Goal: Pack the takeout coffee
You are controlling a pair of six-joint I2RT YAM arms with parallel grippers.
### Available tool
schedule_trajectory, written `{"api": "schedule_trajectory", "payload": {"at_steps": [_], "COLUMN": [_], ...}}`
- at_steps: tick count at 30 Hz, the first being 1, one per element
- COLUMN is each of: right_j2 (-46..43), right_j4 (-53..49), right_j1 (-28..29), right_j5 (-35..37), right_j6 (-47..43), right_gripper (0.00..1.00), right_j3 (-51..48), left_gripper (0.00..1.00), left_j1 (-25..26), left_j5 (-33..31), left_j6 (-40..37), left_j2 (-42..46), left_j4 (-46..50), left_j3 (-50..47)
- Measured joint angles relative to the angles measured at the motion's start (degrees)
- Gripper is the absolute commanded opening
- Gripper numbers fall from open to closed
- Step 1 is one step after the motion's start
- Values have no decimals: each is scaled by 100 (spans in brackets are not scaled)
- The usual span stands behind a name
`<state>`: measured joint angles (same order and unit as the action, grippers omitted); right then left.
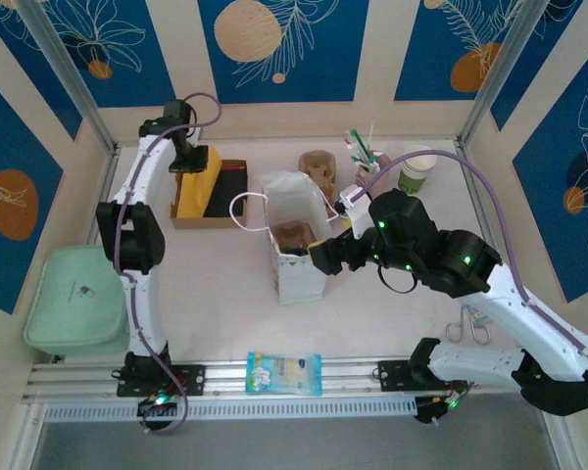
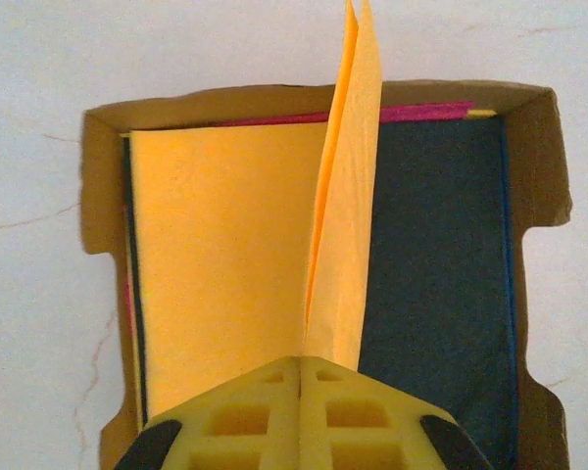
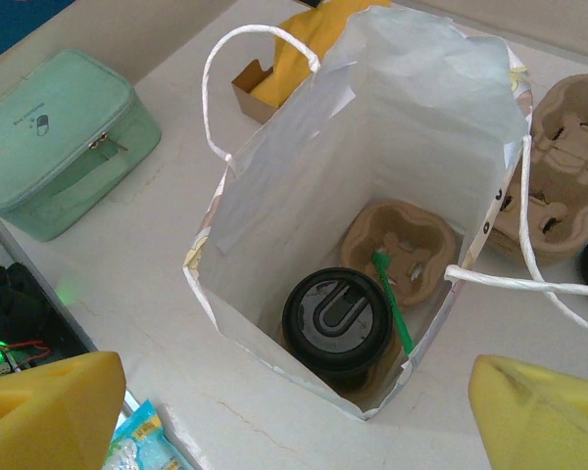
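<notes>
The bench (image 1: 216, 304) is a pale, off-white slab with fine hairline cracks. Around it stand cream walls set with deep blue panels (image 1: 274, 39) bearing cream leaf drawings and orange discs, and slanting metal posts (image 1: 69, 78) frame the far corners.

The left jaws are clenched on a yellow napkin (image 2: 345, 196), which rises on edge from the shallow cardboard box (image 2: 103, 176) beneath them. More yellow and dark sheets lie flat in that box.

The right jaws hang released, spread wide with nothing between them, over the open white paper bag (image 3: 304, 196). Inside the bag, straight below them, a black-lidded cup (image 3: 335, 313) sits in a pulp carrier (image 3: 397, 245).

A white-and-green paper cup stands upright at the far side of the bench, beyond the right jaws and to their right, well apart from them. A mint pouch (image 1: 73, 299) lies well to the near left of the left jaws.
</notes>
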<state>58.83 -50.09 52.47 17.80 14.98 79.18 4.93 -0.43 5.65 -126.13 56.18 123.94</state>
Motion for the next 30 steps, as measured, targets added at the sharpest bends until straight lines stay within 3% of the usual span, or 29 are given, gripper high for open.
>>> {"api": "schedule_trajectory", "payload": {"at_steps": [14,22,26,27,29,30], "right_j2": [0,0,0,0,0,0], "right_j4": [0,0,0,0,-2,0], "right_j1": [0,0,0,0,0,0], "right_j5": [-4,-4,-7,-11,-20,-20], "right_j6": [0,0,-2,0,0,0], "right_gripper": [91,91,91,91,91,91], "right_j3": [0,0,0,0,9,11], "left_gripper": [1,3,20,31,64,70], "left_j1": [-334,-411,-485,-505,-549,-560], "left_j5": [-278,-461,-514,-527,-568,-588], "left_j6": [39,37,83,127,190,240], "left_j2": [136,-271,-459,-490,-527,-531], "left_j4": [-44,-90,-90,-85,-83,-83], "left_j3": [-424,-433,-433,-433,-433,-433]}}
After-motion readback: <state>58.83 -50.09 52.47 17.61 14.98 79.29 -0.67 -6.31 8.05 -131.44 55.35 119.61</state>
